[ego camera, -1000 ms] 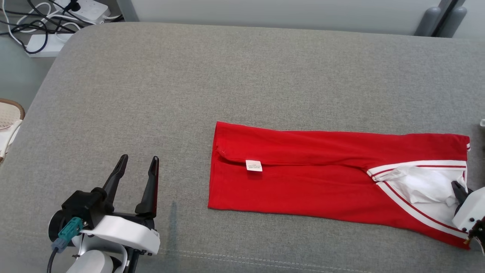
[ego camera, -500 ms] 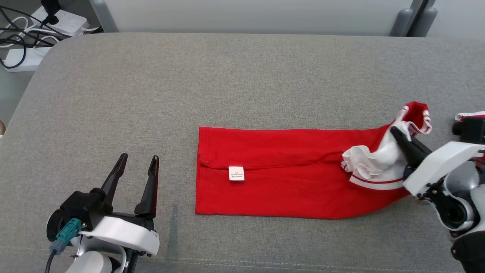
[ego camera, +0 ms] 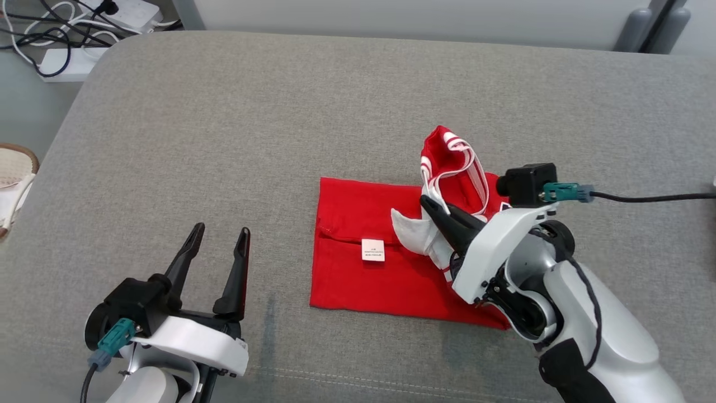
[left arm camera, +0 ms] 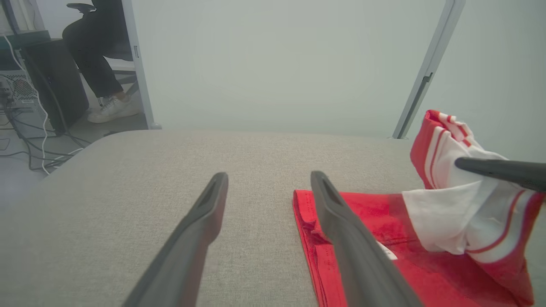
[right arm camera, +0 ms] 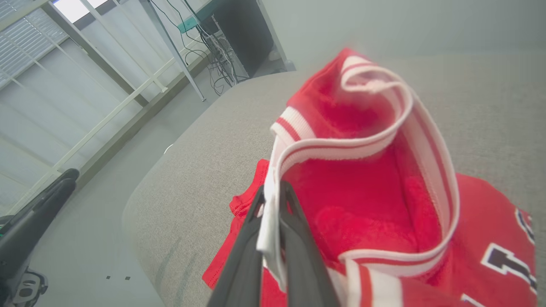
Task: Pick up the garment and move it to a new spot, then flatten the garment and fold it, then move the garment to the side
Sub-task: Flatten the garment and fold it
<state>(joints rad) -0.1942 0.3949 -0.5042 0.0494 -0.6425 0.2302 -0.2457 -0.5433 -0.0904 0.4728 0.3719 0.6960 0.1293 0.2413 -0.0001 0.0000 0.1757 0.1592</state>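
The left gripper (ego camera: 221, 229) is held with its fingers apart above the grey padded surface (ego camera: 224, 112), well left of the red jersey (ego camera: 347, 212). The jersey's white-trimmed end is clamped between the right gripper's (ego camera: 428, 204) fingers and held raised over the flat half at mid-surface.

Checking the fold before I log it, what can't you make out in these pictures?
Head view: print on the white label too small to read.
Head view: the garment has its right side hidden behind the right arm.
Right wrist view: dark lettering cut off by the right edge.
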